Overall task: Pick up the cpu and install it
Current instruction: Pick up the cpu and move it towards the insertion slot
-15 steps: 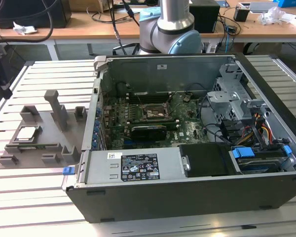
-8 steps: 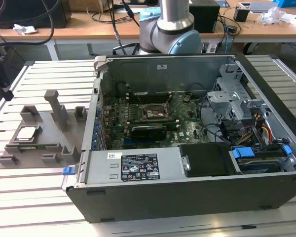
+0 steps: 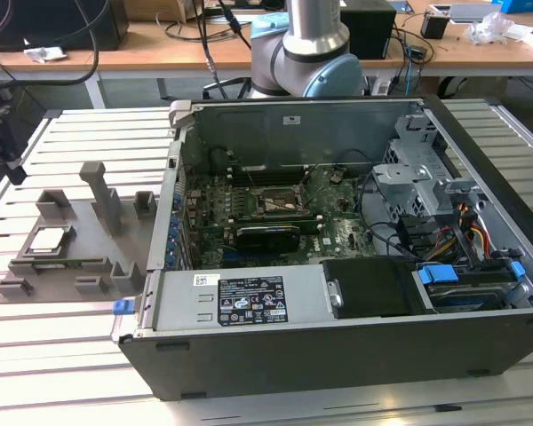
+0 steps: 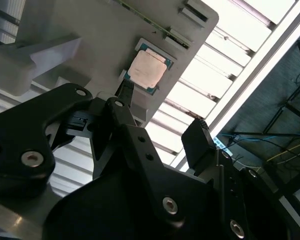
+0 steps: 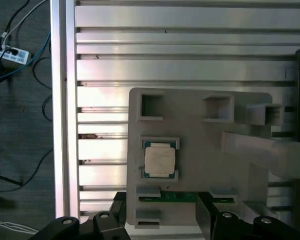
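Observation:
The cpu [image 3: 49, 240] is a small pale silver square with a dark rim, lying flat in a pocket of the grey holder plate [image 3: 98, 266] on the exterior view's left, beside the computer case [image 3: 338, 355]. In both wrist views the cpu [image 4: 147, 70] [image 5: 159, 160] lies below my gripper [image 4: 162, 117] [image 5: 162, 212]. The black fingers [image 4: 124, 95] stand apart, well above the chip and not touching it. Nothing is between them. The dark socket frame [image 3: 280, 202] sits on the green board inside the open case.
The holder plate [image 5: 200, 145] carries raised grey posts [image 3: 107, 200] and a green-edged card [image 5: 172, 196] next to the cpu pocket. Slatted aluminium table [image 5: 190, 55] surrounds it. The arm's base [image 3: 306, 53] stands behind the case. Cables and drive cages [image 3: 426, 195] fill the case's right side.

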You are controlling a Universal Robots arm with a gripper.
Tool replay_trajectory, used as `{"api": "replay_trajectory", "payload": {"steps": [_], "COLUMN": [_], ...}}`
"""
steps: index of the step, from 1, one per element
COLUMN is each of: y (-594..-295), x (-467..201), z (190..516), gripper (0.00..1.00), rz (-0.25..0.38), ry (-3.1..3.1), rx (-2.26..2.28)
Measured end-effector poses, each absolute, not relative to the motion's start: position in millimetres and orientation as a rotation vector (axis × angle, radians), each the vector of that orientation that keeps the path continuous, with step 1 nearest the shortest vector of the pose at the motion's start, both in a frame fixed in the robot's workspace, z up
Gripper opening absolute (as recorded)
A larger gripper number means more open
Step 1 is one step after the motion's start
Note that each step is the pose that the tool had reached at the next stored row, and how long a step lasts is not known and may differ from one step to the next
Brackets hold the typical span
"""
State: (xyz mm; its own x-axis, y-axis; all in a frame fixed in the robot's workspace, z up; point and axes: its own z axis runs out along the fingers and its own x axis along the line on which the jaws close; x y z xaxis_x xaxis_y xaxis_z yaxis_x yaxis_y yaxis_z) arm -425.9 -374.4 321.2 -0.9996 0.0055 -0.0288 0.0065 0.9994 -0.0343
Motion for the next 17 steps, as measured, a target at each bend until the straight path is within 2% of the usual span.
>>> {"api": "replay_trajectory", "payload": {"steps": [17], "y": [-374], "x": [-426], "z": [307], "gripper": [0.66], "rz": [-0.053], "ry": [3.112], "rx": [0.009]}}
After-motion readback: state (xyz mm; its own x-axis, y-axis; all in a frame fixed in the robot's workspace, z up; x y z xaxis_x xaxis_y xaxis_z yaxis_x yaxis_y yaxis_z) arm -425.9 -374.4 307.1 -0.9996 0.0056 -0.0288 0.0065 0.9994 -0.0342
